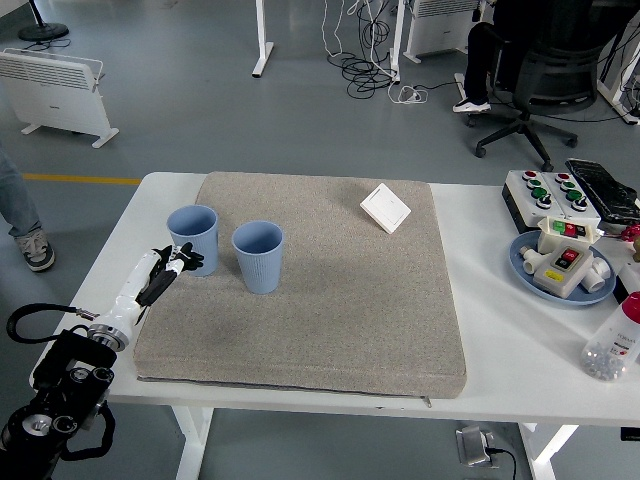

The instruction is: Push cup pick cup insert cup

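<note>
On the left part of the grey mat (330,300) you have 2 blue cups standing upright and open, close beside each other but apart. The left cup (193,238) sits near the mat's left edge, and the ribbed cup (258,256) stands just to its right, slightly nearer to you.

Your left hand (170,268) comes in from the lower left corner on a white forearm, its dark fingers (187,258) raised beside the left cup, on that cup's near left side. The fingers look loosely bunched rather than wrapped around anything, and they hold nothing; you cannot tell from this view whether the tips actually touch the cup wall. The ribbed cup is clear of the hand.

Farther back on the mat, well apart from the cups, lies a white square switch plate (385,207), turned at an angle. At the table's (500,330) right end you see a box with red and green buttons (549,192), a blue plate (527,268) carrying white switch parts, and a clear bottle with a red top (612,345) at the picture's right edge.
</note>
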Available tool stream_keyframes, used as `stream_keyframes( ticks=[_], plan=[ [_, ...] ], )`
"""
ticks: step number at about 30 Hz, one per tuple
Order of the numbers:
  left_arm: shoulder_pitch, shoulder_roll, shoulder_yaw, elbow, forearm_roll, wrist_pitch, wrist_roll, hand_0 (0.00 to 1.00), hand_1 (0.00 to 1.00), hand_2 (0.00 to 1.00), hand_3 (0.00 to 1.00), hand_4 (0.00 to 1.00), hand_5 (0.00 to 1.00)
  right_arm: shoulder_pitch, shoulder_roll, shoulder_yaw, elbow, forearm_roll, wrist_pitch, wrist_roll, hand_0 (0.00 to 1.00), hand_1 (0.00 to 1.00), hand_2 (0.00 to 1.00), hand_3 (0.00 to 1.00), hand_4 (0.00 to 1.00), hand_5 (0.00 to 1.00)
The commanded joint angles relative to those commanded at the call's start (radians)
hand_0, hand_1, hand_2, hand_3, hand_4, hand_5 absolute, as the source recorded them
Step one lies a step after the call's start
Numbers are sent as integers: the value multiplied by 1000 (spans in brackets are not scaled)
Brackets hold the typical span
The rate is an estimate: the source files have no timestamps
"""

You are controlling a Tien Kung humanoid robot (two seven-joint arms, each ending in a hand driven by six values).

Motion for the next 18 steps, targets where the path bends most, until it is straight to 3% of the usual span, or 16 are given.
stream_keyframes(
  ticks=[5, 6, 11, 12, 17, 18],
  plan=[
    [50, 34, -10, -121, -13, 4, 7, 585, 578, 559, 553, 609, 998, 0, 1, 2, 0, 0, 0, 0, 760, 666, 687, 565, 105, 473],
    [54, 38, -13, -141, -13, 6, 8, 546, 566, 552, 551, 662, 998, -1, 1, 2, 0, 0, 0, 0, 760, 665, 686, 566, 105, 473],
    [59, 58, -24, -232, -8, 22, 8, 546, 566, 552, 551, 662, 998, -2, 1, 4, 0, -1, -1, -1, 760, 665, 686, 566, 105, 473],
    [58, 60, -23, -247, -6, 27, 8, 544, 565, 561, 551, 722, 894, -3, 2, 4, 0, 0, -1, -1, 760, 665, 686, 565, 104, 473],
    [33, 79, 0, -325, 38, 69, 9, 544, 565, 561, 551, 722, 894, -6, 1, 5, 0, -4, -1, -3, 760, 665, 686, 565, 104, 473],
    [25, 83, 6, -337, 59, 78, 11, 553, 580, 574, 548, 763, 773, -6, 1, 5, 0, -4, -2, -3, 760, 665, 686, 565, 104, 473]
  ],
)
